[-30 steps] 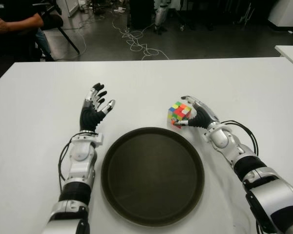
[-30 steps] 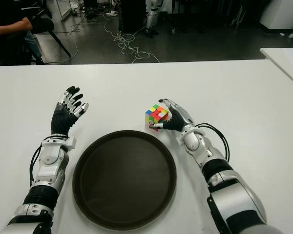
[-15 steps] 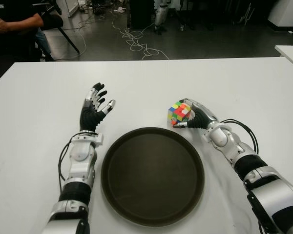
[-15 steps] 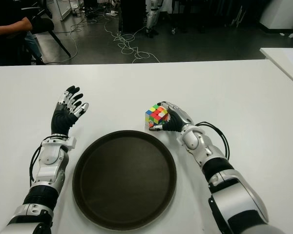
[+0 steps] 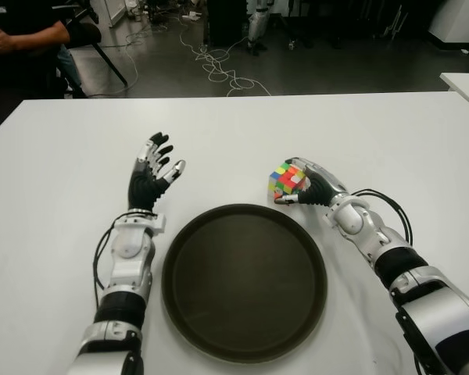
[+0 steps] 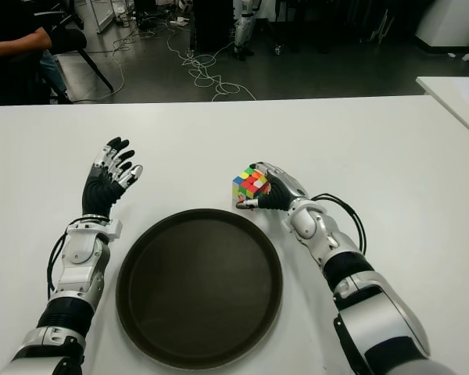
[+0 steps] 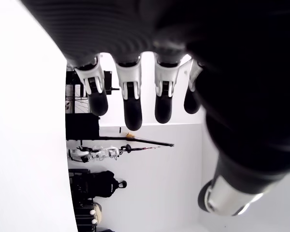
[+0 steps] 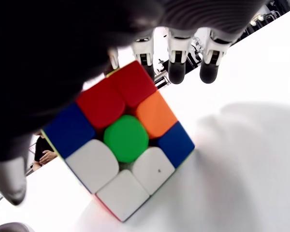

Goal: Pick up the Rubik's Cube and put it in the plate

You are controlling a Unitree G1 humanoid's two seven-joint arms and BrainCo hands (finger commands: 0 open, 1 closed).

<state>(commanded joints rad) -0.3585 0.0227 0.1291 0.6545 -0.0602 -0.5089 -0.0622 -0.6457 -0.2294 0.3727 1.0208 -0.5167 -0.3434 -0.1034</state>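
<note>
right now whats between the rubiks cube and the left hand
Only bare white table separates the Rubik's Cube, gripped by the right hand, from the open left hand, as both eye views show.

Glossy plastic cube (image 5: 288,179) (matt plate (image 5: 244,281))

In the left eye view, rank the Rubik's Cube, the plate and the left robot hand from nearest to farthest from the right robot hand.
1. Rubik's Cube: in the grasp of the right robot hand, just past the plate's far right rim.
2. Plate: near side of the table, its rim close beside that hand.
3. Left robot hand: open, across the table on the left.
</note>
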